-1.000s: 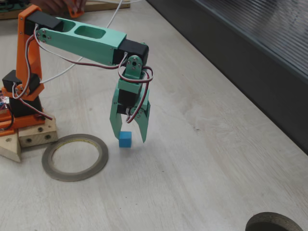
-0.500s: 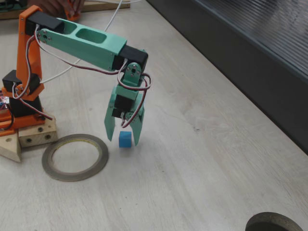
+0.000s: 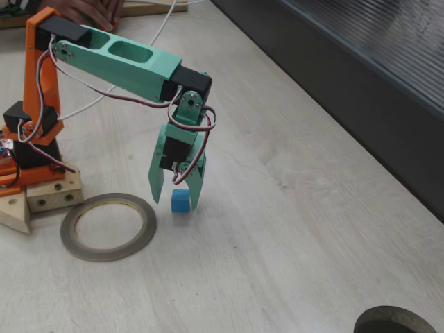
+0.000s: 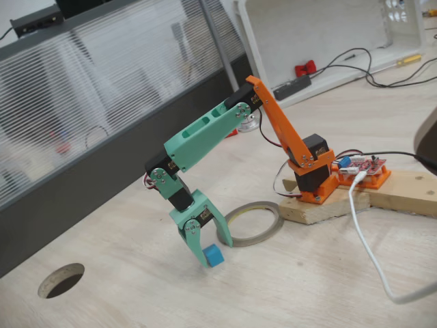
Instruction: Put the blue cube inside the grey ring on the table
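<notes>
The blue cube (image 3: pixel 180 201) (image 4: pixel 214 255) rests on the pale wood table (image 3: pixel 277 243) (image 4: pixel 136 287), just right of the grey ring (image 3: pixel 69 236) in one fixed view. In the other fixed view the grey ring (image 4: pixel 263 237) lies behind the cube, toward the arm's base. My green gripper (image 3: pixel 175 197) (image 4: pixel 211 251) points down, open, with one finger on each side of the cube and the tips close to the table. The fingers do not press on the cube. The ring's opening holds nothing.
The arm's orange base sits on a wooden block (image 3: pixel 45 198) (image 4: pixel 341 205) beside the ring. A round hole is cut near the table's edge. A dark ribbed panel (image 3: pixel 361 76) bounds the far side. A white cable (image 4: pixel 372 256) trails from the base. A person's hand (image 3: pixel 87 10) shows at the top.
The gripper has come down and shifted a little left, so its fingers now straddle the cube. The cube and ring have not moved.
</notes>
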